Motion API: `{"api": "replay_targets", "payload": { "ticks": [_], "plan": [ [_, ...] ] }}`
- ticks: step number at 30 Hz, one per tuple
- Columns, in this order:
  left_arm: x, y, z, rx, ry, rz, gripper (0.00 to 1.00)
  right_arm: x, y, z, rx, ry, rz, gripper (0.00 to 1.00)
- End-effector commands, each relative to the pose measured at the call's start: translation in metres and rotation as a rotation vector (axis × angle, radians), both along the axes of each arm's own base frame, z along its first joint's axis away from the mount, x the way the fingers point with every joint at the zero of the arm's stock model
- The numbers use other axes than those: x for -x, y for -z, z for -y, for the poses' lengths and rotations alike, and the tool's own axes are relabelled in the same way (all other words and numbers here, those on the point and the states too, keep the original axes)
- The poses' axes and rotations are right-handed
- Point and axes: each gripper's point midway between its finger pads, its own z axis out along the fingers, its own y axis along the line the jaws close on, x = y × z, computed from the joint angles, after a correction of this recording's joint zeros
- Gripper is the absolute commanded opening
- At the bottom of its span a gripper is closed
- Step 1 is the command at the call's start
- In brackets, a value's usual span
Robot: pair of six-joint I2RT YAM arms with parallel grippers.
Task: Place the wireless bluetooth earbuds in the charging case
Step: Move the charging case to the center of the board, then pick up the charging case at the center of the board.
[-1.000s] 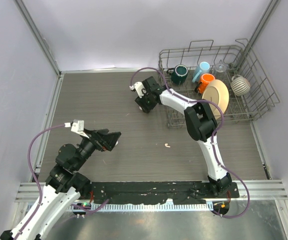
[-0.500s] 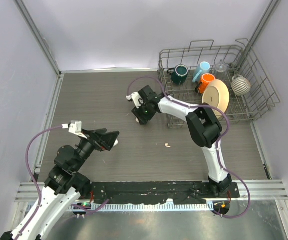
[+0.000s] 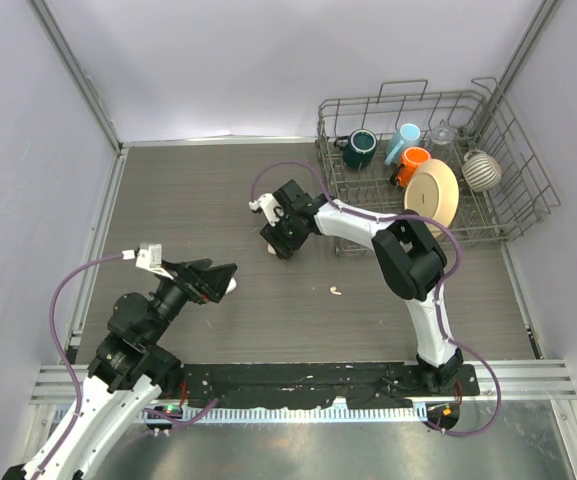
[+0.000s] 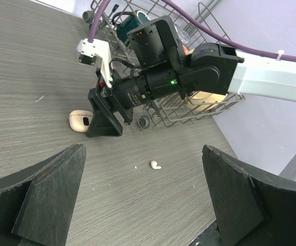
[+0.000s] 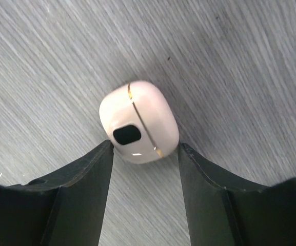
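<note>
The right tool (image 5: 145, 151) stands low over the counter (image 3: 188, 200) with its two fingers on either side of the charging case (image 5: 138, 122). Only the near end of the case lies between their tips. We think the case is bracketed this way so that it can be steadied or turned before anything goes into it. We cannot tell whether the fingers press the case or only stand beside it. The case lies on the counter and its seam shows as a thin line, so the lid looks closed to us. The left tool (image 4: 143, 149) hangs above the near left part of the counter, with its fingers spread wide and nothing between them. It faces the one earbud (image 4: 155, 164) that we can see, probably to pick it up. This earbud lies alone on the counter, to the right of the case and nearer, well apart from it. Compared with a second ago, the right tool has moved to the left and nearer. The left tool has hardly shifted, and the earbud is in the same place.
</note>
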Motion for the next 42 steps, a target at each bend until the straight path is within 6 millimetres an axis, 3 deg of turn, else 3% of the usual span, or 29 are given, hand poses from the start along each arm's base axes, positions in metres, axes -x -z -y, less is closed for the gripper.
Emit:
{"api": "replay_targets", "payload": {
  "ticks": [1, 8, 14, 26, 42],
  "plan": [
    [0.0, -0.013, -0.005, -0.002, -0.019, 0.042, 1.0, -0.004, -0.04, -0.009, -0.087, -0.037, 0.102, 0.59],
    [-0.001, -0.011, -0.004, -0.006, -0.021, 0.037, 1.0, -0.003, -0.057, -0.011, -0.144, -0.036, 0.164, 0.62],
    [0.0, -0.012, -0.004, -0.011, -0.016, 0.045, 1.0, 0.013, -0.051, -0.015, -0.146, -0.273, 0.206, 0.62],
    [0.003, -0.013, -0.01, 0.001, -0.037, 0.068, 1.0, 0.001, -0.039, -0.016, -0.142, -0.458, 0.327, 0.6],
    [0.002, -0.013, -0.008, -0.005, -0.03, 0.076, 1.0, -0.007, -0.051, -0.018, -0.216, -0.676, 0.352, 0.58]
  ]
}}
